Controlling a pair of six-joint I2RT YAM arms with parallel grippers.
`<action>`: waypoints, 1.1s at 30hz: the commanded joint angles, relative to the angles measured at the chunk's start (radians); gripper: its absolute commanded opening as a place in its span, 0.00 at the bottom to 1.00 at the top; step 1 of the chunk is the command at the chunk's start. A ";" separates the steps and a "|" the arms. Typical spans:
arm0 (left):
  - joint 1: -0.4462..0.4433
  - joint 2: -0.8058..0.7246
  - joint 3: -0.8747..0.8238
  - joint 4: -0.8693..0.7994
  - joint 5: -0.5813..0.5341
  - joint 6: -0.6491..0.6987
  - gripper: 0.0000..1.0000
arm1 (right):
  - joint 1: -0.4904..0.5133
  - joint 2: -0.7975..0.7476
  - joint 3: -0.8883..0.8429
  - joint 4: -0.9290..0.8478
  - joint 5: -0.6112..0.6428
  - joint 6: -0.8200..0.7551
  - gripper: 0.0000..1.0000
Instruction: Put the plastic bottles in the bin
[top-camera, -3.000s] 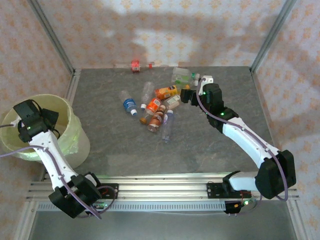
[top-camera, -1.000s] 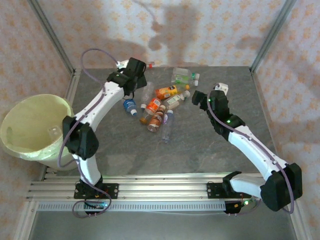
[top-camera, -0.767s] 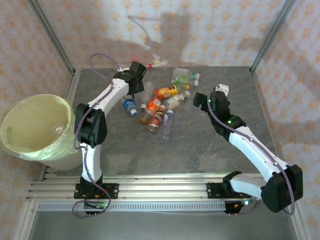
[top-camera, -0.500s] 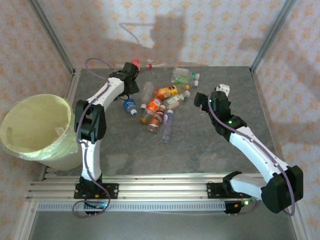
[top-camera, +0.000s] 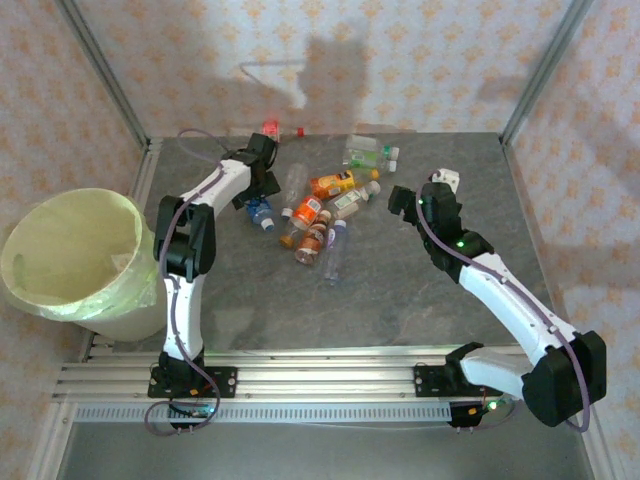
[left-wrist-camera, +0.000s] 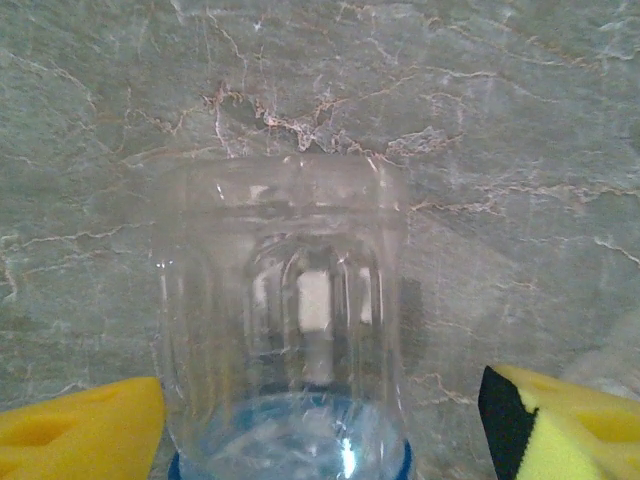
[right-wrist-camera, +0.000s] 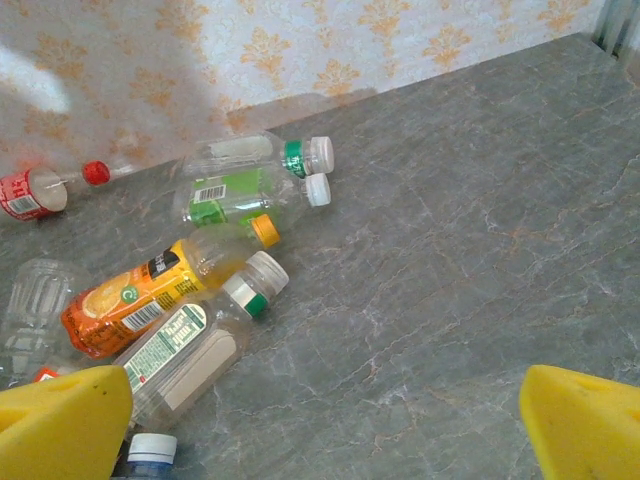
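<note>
Overhead view covers table (top-camera: 300, 300); wrist views close, low over bottles (right-wrist-camera: 140, 300).

Roughly twelve plastic bottles (top-camera: 308, 210), one bin (top-camera: 125, 310), two robot arms (top-camera: 500, 290) and one table (top-camera: 400, 300).

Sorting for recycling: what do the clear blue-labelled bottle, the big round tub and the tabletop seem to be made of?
Clear blue-labelled bottle: thin, glossy transparent plastic; the veined surface beneath shows through its ribbed walls. Large round pale yellow-green tub: likely translucent plastic with a dull sheen; light passes through its wall. Grey veined tabletop: matt and stone-look; real stone or printed laminate, cannot tell.
</note>
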 joint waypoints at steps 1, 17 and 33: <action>0.011 0.025 -0.020 0.018 0.010 -0.021 0.81 | -0.006 -0.019 0.012 -0.026 0.011 -0.008 0.99; 0.010 -0.063 -0.043 0.034 0.052 0.051 0.56 | -0.006 -0.019 0.011 -0.010 -0.011 -0.007 0.99; -0.012 -0.362 -0.120 0.072 0.057 0.073 0.56 | -0.004 -0.035 -0.034 0.184 -0.440 -0.103 0.99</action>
